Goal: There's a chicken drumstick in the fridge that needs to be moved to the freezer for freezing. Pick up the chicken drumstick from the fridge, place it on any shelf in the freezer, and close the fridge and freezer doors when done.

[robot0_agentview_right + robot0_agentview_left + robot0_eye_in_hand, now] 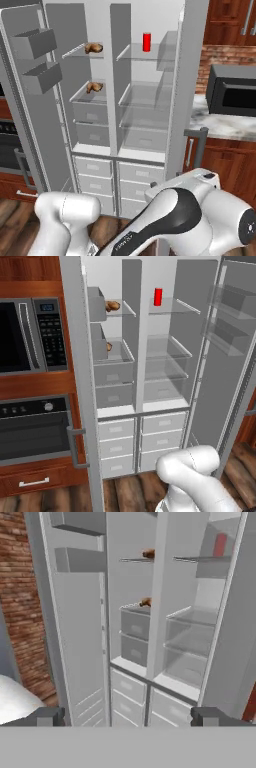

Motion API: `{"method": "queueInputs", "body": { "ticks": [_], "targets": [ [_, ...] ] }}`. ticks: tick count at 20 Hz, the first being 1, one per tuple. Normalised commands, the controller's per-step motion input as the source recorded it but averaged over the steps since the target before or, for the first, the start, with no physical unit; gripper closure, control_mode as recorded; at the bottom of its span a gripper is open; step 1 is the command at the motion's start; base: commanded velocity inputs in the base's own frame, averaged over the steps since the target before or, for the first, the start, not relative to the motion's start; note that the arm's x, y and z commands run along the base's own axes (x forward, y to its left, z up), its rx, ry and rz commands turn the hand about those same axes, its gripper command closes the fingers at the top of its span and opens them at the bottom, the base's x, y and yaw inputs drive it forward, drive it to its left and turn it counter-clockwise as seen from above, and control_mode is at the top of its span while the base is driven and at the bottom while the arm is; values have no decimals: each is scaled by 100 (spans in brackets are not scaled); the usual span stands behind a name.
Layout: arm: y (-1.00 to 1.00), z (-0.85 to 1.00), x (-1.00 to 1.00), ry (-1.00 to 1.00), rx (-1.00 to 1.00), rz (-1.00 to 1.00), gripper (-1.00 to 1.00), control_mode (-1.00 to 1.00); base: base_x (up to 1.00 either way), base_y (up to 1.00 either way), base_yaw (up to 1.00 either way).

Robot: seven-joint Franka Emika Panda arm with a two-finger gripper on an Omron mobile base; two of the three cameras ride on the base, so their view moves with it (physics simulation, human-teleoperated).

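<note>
The tall grey unit stands with both doors swung wide. Its left section, the freezer [114, 376], has grey drawers. The tan chicken drumstick [112, 306] [93, 48] [148, 554] lies on this section's top glass shelf [125, 310]. A smaller orange-brown lump [109, 346] [94, 87] sits one level lower. The right section, the fridge [165, 356], has clear shelves. The freezer door [30, 100] hangs left and the fridge door [225, 356] right. My gripper [130, 718] is open and empty, low and well back from the shelves.
A red can [158, 297] [146, 42] stands on the fridge's top shelf. White drawers [140, 441] fill the unit's base. A microwave [25, 336] and oven [35, 431] are built in at the left. A counter [220, 125] with another microwave [232, 95] lies right.
</note>
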Motion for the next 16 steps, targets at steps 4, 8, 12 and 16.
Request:
{"method": "queueInputs", "body": {
  "ticks": [4, 8, 12, 16],
  "targets": [
    [-17, -26, 58, -7, 5, 16, -100, -100, 0, 0, 0],
    [-22, -53, 78, -11, 9, 17, -100, -100, 0, 0, 0],
    [-61, -50, 53, -13, 20, 18, -100, -100, 0, 0, 0],
    [-79, -37, 43, -16, 25, 15, -100, -100, 0, 0, 0]
  ]
}}
